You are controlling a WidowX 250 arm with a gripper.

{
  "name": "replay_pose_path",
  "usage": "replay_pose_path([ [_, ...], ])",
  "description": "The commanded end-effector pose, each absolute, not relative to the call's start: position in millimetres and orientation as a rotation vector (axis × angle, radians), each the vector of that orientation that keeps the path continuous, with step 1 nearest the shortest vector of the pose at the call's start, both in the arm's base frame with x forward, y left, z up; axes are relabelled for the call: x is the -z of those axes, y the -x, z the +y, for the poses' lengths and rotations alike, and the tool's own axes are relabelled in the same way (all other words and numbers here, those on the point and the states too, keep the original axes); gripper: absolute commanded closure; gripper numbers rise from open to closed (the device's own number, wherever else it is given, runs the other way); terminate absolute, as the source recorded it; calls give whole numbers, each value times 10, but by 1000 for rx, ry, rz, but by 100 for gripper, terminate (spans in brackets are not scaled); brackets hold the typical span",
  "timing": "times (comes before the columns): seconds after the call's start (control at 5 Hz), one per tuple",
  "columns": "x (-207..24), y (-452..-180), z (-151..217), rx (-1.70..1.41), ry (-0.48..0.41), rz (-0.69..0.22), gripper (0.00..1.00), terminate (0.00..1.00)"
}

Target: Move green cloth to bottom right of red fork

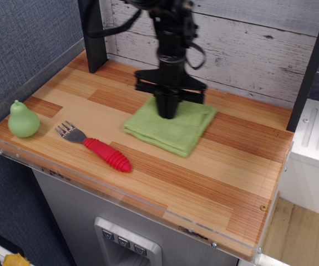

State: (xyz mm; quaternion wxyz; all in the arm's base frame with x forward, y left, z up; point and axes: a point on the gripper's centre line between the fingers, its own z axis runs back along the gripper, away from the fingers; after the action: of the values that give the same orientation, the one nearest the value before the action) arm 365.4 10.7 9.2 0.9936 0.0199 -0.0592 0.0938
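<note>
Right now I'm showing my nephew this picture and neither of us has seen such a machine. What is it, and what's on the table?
It is one robot arm, seen from a camera above the front of a wooden table. The black part reaching down is its gripper, pressed onto a folded green cloth; the picture does not show whether the jaws are pinching it. To the left lie a red fork and, near the edge, a small green pear. The cloth sits up and right of the fork, apart from it.
</note>
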Motion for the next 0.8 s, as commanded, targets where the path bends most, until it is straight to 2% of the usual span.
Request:
replay_pose_path([
  [0.0, -178, -3570, -424, -192, -18, -131, 100, 0],
  [0.4, -184, -3270, -745, -205, -26, -96, 100, 0],
  [0.6, -187, -3079, -750, -233, -9, -64, 100, 0],
])
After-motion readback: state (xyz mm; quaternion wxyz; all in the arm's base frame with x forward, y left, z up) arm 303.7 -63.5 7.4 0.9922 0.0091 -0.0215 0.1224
